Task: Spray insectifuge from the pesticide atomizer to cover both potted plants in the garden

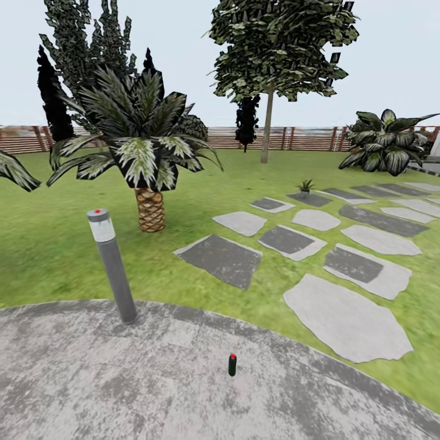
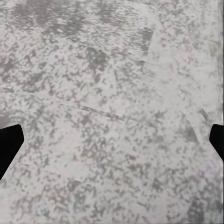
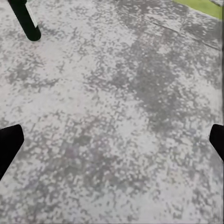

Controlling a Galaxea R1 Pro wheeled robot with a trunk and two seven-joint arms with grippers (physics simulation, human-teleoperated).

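Open paving surrounds the pesticide atomizer [image 1: 232, 365]; the grey bollard [image 1: 112, 264] stands well apart at the patio's [image 1: 91, 373] edge.

The distant potted plant [image 1: 305, 186] is too small to make out leaf detail.

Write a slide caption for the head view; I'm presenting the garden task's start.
Pesticide atomizer upright on the grey patio, bollard light to its left, one small potted plant among distant stepping stones.
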